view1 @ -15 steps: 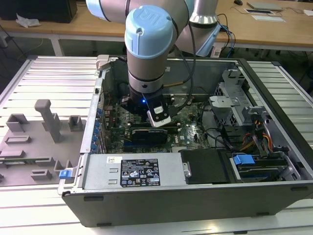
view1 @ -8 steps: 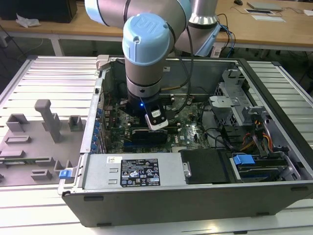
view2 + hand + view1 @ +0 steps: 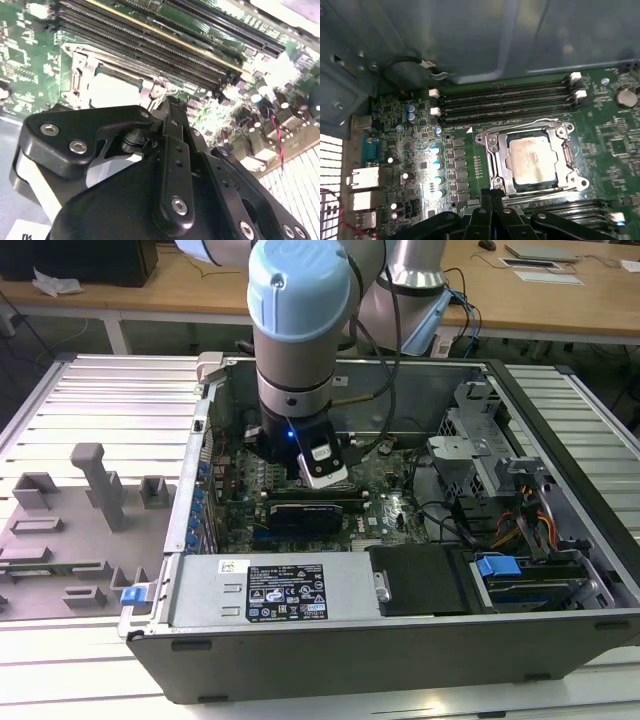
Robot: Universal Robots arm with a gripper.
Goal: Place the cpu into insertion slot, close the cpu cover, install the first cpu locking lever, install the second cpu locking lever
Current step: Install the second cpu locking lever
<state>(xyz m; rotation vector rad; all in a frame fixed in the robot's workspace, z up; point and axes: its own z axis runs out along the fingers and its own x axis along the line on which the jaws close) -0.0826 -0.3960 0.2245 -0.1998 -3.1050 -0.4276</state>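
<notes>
You are holding the pincer (image 3: 492,197) just beside the insertion slot (image 3: 532,160), its fingers drawn together with nothing between them, probably to work at the socket's edge. The cpu (image 3: 534,159) is lying seated in that slot, and the cpu cover (image 3: 492,150) is lying flat, framing it. The memory slots (image 3: 505,102) are running alongside. No writing is showing clearly enough to read.
</notes>
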